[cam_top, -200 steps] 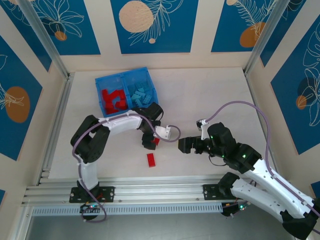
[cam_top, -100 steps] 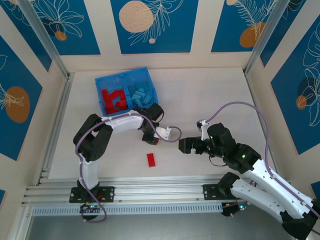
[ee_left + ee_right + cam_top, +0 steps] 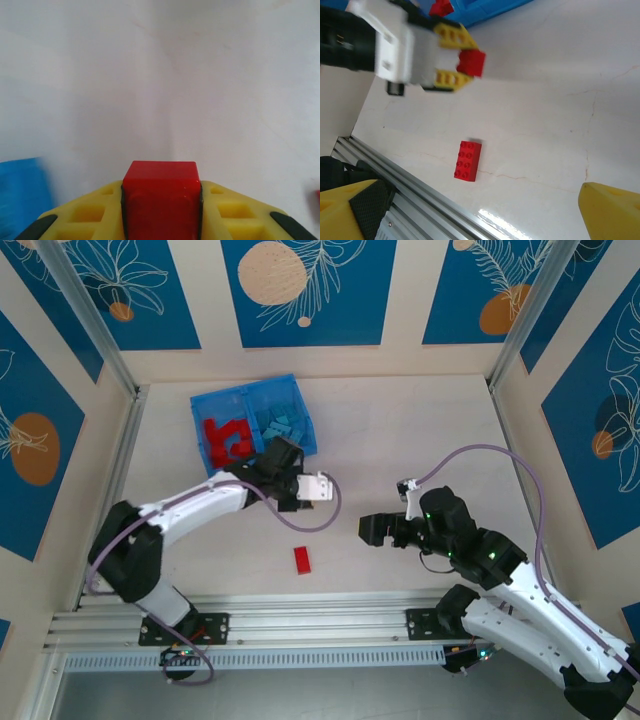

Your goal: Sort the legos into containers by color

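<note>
— Between the yellow fingers [image 3: 85, 215] of the left gripper [image 3: 161, 220]: item one, a small bright red rectangular plastic brick [image 3: 161, 197]. How is it seated?

— It is clamped. The jaws press on its two flanks, and its front end stands proud of the fingertips. From the right wrist, the same brick [image 3: 471, 62] juts out past the yellow tips of the left gripper [image 3: 455, 55], over the pale table [image 3: 430, 430].

— Location of that gripper?

— From above, the left gripper [image 3: 292, 498] sits just beside the near right corner of the bin.

— Item two?

— A second red plastic brick [image 3: 302, 560], flat on the table with its studs up [image 3: 468, 160]. It lies apart from both grippers, nearer the arm bases.

— The right gripper [image 3: 368, 530]?

— Jaws spread wide with nothing between them. It is well to the right of the loose brick.

— Container entry?

— One shallow rectangular blue plastic bin [image 3: 243, 386], set at an angle toward the far left of the table and split by a central divider wall [image 3: 250, 425]. The left compartment [image 3: 205, 435] holds a jumble of red bricks [image 3: 228, 440]. The right compartment [image 3: 303, 420] holds light blue bricks [image 3: 282, 428], piled loosely. I cannot give a count for either heap at this size.

— Any mixing of colours?

— None that I can make out.
</note>
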You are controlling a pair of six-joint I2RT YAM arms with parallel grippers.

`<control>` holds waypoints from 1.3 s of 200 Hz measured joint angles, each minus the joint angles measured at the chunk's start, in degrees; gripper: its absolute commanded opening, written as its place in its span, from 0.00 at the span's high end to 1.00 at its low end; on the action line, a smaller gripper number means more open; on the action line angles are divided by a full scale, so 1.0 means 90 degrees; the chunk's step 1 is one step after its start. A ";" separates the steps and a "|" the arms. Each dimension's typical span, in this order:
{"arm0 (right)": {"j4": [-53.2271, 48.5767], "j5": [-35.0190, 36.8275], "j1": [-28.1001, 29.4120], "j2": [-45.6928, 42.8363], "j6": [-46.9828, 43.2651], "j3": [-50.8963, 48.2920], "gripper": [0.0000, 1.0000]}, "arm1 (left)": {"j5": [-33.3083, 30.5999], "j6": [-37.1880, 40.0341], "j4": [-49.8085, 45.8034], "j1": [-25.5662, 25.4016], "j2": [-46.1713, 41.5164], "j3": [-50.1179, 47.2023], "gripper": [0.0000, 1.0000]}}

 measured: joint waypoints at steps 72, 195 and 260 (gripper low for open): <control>0.0192 0.0000 0.0000 -0.0010 0.0049 0.0000 0.00 | -0.1452 -0.2404 0.0427 0.2047 -0.0362 0.0556 0.78; 0.0204 0.0000 -0.0036 0.0073 0.0124 0.0000 0.00 | -0.2217 -0.7220 -0.1263 0.3735 0.3417 0.4320 0.39; 0.0253 0.0000 -0.0036 0.0168 0.0165 0.0000 0.00 | -0.1955 -0.7427 -0.1207 0.3667 0.2363 0.3623 0.29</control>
